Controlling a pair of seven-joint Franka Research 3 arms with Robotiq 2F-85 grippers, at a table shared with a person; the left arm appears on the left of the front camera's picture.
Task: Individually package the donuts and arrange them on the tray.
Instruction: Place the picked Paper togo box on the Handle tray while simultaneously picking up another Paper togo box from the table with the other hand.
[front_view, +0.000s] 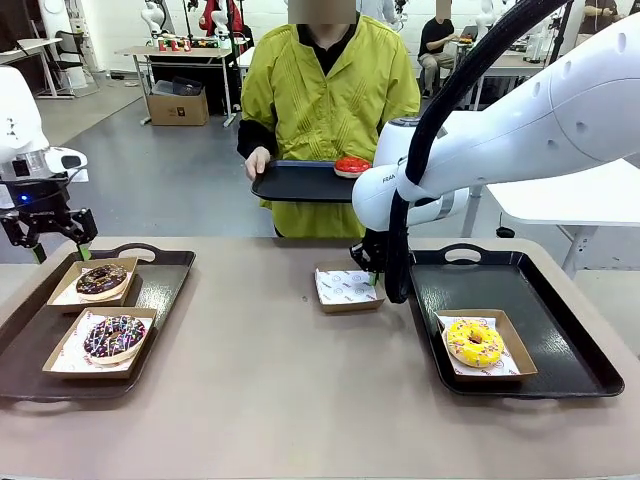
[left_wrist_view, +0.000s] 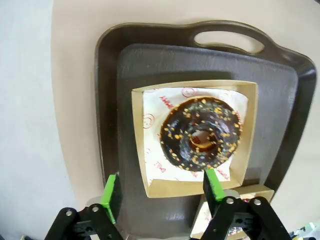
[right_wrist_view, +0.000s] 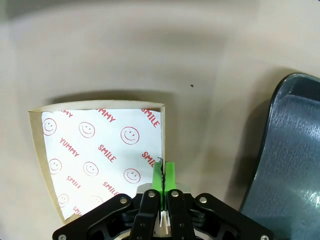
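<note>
The left pincer (front_view: 58, 250) is held wide open and empty above the left tray (front_view: 165, 275), over a paper box (left_wrist_view: 250, 130) in which the dark chocolate donut (left_wrist_view: 200, 137) lies. Nearer on that tray, a chocolate donut with coloured sprinkles (front_view: 114, 336) is seen in a second box. The right pincer (right_wrist_view: 163, 172) is pinched shut on the wall of an empty printed box (front_view: 346, 289) on the bench (front_view: 300, 400). The yellow donut (front_view: 473, 342) is boxed on the right tray (front_view: 570, 340). The red donut (front_view: 352, 165) is carried on a tray (front_view: 295, 182) held by a person's hand (front_view: 258, 160).
</note>
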